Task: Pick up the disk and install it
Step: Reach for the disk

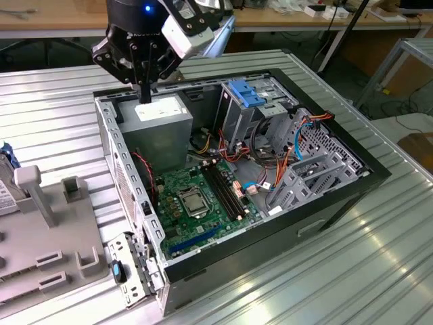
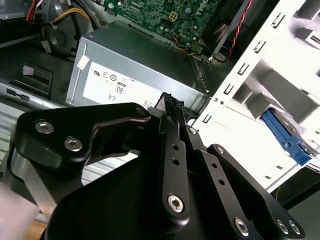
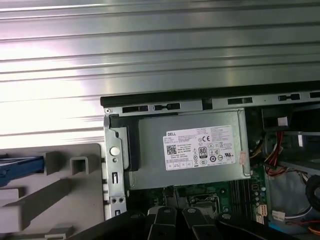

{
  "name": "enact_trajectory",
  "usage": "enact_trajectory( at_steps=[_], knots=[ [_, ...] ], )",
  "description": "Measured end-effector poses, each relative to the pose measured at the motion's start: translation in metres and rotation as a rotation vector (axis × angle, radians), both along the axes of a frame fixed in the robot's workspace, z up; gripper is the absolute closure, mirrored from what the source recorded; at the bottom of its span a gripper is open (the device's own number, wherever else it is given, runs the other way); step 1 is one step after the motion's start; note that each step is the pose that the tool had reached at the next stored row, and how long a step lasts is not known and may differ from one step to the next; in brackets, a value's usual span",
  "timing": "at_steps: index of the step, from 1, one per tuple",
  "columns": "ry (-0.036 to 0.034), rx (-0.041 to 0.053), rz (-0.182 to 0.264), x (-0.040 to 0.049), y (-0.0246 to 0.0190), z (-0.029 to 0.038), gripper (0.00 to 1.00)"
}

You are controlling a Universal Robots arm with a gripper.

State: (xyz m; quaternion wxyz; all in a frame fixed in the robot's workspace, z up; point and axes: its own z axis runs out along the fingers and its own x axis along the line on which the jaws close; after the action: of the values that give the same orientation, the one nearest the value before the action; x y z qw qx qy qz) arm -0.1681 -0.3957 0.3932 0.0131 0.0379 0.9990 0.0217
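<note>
The disk [image 1: 4, 181] lies at the exterior view's far left, on a grey fixture [image 1: 61, 230] beside the open computer case [image 1: 338, 183]; I see its blue rail and silver body, partly cut off by the frame edge. Its blue rail [image 3: 20, 167] also shows in the first wrist view, and as a blue strip [image 2: 285, 136] in the second wrist view. My gripper [image 1: 145, 91] hangs over the grey power-supply box [image 1: 159, 115] at the back corner of the case, well away from the disk. The fingers [image 2: 172, 145] are shut with nothing between them.
The metal drive cage [image 1: 247, 98] with blue tabs stands at the back of the case, next to the green motherboard [image 1: 196, 200] and loose cables [image 1: 284, 156]. The case's perforated side wall [image 1: 122, 169] rises between gripper and fixture. A ribbed metal table [image 1: 379, 271] carries everything.
</note>
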Motion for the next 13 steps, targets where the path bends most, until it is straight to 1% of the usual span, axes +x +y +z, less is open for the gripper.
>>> enact_trajectory(
  at_steps=[5, 10, 13],
  knots=[
    [0.0001, -0.0001, 0.0, -0.0084, 0.0, 0.0, 0.89],
    [0.0001, -0.0001, 0.0, -0.0141, 0.0, -0.0001, 0.89],
    [0.0001, -0.0001, 0.0, -0.0192, 0.0, -0.0001, 0.89]
  ],
)
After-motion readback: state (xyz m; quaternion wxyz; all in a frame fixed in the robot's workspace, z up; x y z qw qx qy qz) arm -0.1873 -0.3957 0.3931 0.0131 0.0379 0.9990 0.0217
